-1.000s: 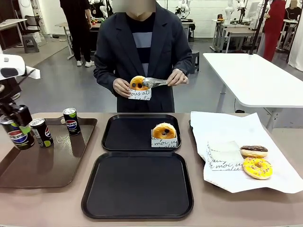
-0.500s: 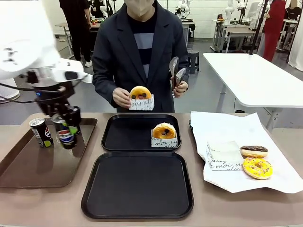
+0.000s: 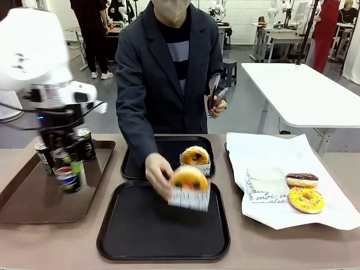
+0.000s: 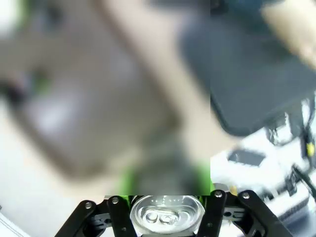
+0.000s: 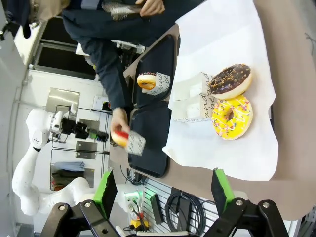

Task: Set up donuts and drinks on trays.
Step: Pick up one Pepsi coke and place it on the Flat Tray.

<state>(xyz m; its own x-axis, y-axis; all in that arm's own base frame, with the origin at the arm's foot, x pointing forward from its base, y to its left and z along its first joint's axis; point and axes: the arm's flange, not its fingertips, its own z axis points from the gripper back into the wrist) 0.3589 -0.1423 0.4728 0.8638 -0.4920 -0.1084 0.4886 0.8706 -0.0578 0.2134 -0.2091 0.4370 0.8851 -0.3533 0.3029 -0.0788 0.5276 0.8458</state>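
Slim black Pepsi can clamped in left gripper could be knocked against person's hand to gripper's right.

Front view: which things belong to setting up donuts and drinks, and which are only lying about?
Job: near black tray, far black tray, far boxed donut, hand-held boxed donut, chocolate donut, yellow donut, gripped Pepsi can, two standing cans, brown tray.
Lying about: white paper sheet, white table behind.

Boxed donut in person's hand motion-smeared, left gripper and can blurred — left wrist view's background a smear
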